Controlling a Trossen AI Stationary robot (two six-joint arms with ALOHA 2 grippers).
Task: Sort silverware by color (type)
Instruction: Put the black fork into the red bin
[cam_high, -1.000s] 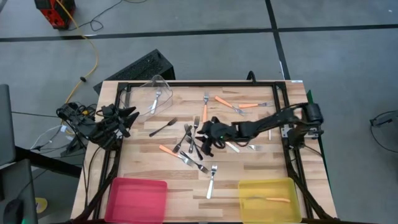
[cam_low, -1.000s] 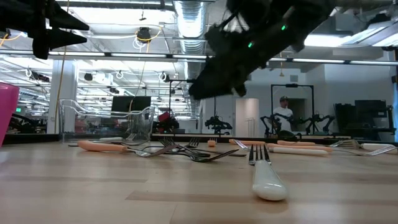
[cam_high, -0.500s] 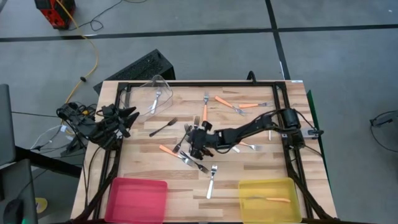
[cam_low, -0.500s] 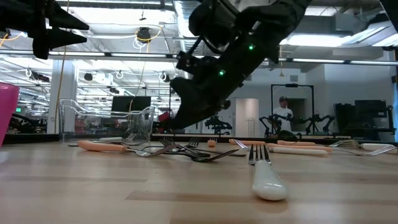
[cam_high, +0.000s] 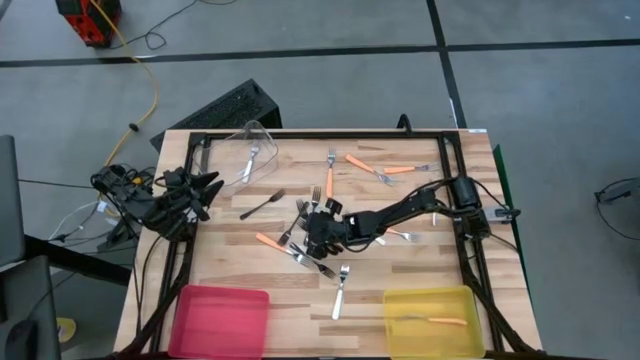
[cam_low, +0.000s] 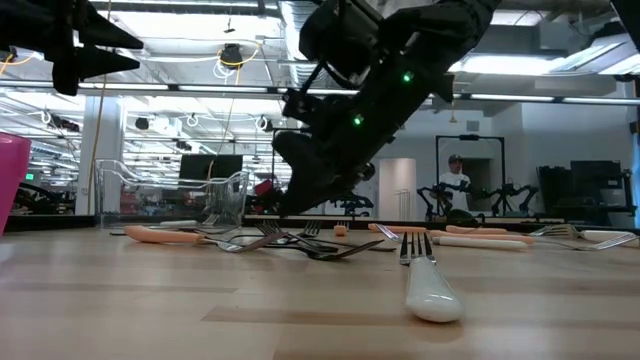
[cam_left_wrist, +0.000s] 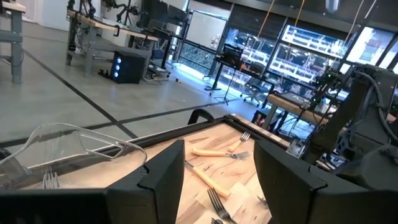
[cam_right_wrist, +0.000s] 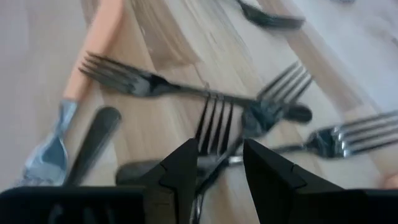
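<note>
High view: we see one orange fork binned, the rest scattered; right gripper spread over the pile, left gripper spread, idle.

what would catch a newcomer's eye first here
Probably the right gripper, stretched out to mid-table and hanging low, fingers apart, over a tangled pile of dark forks. Next, the coloured bins on the near edge: the pink bin looks empty, and the yellow bin holds one orange-handled fork. The left gripper waits open at the table's left edge.
</note>
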